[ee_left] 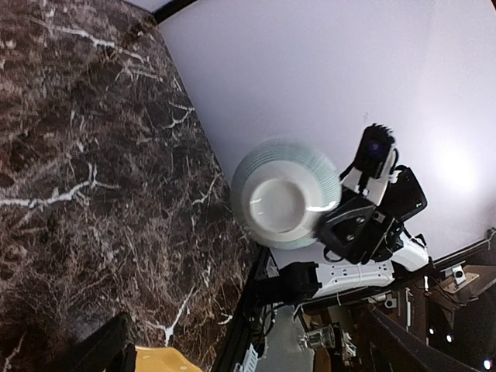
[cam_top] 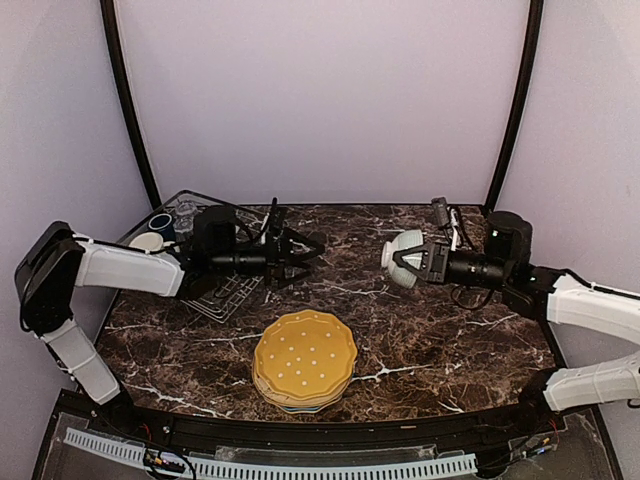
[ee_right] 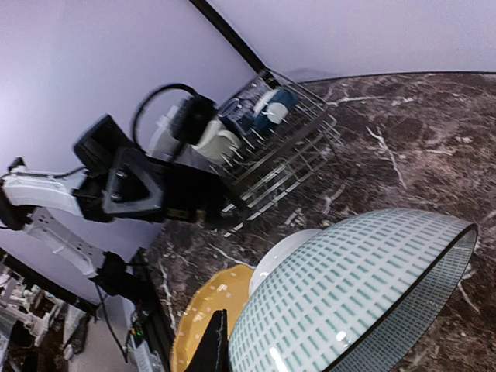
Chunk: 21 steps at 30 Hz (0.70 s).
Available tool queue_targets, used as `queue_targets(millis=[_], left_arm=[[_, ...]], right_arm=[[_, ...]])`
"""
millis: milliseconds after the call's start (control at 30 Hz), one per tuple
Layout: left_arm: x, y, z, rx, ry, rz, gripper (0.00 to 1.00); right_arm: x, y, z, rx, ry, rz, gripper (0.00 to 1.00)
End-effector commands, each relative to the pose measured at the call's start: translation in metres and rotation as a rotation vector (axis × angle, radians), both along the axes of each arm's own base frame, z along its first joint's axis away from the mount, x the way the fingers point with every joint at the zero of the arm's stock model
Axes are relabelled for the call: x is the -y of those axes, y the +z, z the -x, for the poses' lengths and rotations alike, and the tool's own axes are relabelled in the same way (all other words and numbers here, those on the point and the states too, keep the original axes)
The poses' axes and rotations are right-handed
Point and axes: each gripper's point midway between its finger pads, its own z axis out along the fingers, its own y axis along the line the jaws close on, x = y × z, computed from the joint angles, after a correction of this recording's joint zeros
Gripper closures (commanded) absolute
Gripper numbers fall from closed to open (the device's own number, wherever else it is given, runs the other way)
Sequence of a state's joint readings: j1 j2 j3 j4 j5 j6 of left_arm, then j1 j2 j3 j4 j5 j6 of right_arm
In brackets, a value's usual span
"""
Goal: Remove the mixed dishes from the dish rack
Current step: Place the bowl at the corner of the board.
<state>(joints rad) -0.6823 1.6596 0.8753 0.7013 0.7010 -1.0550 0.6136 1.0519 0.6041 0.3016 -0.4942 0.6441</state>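
My right gripper [cam_top: 412, 262] is shut on the rim of a white bowl [cam_top: 399, 256] with a fine green-grey grid pattern and holds it tilted above the table's right middle. The bowl fills the lower right of the right wrist view [ee_right: 364, 287], one dark finger [ee_right: 215, 345] beside it. The left wrist view shows the bowl's foot [ee_left: 284, 203]. My left gripper [cam_top: 300, 256] is open and empty, pointing right, just right of the wire dish rack [cam_top: 228, 296]. The rack holds a dark blue mug [cam_top: 160, 222], a cream mug [cam_top: 147, 242] and a clear tumbler [cam_top: 185, 212]. The plates lie stacked at front centre, yellow plate [cam_top: 305, 358] on top.
The marble table [cam_top: 430, 330] ends at a black front rail [cam_top: 300, 432]. Black curved frame posts [cam_top: 128, 100] stand at the back left and back right. The rack sits at the table's far left edge, seen in the right wrist view [ee_right: 291, 151].
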Motion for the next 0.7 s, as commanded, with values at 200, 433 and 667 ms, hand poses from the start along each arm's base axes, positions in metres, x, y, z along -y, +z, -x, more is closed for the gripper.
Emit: queue_targets(millis=[200, 433, 667], left_arm=[[-0.059, 0.036, -0.019, 0.301, 0.205, -0.440, 0.01], [-0.090, 0.039, -0.030, 0.350, 0.316, -0.549, 0.01], [-0.107, 0.035, -0.034, 0.375, 0.356, -0.620, 0.01]], right_arm=[[0.021, -0.123, 0.028, -0.212, -0.033, 0.799, 1.00], [-0.007, -0.160, 0.093, -0.165, 0.202, 1.113, 1.00], [-0.027, -0.179, 0.142, -0.106, 0.379, 1.202, 1.00]])
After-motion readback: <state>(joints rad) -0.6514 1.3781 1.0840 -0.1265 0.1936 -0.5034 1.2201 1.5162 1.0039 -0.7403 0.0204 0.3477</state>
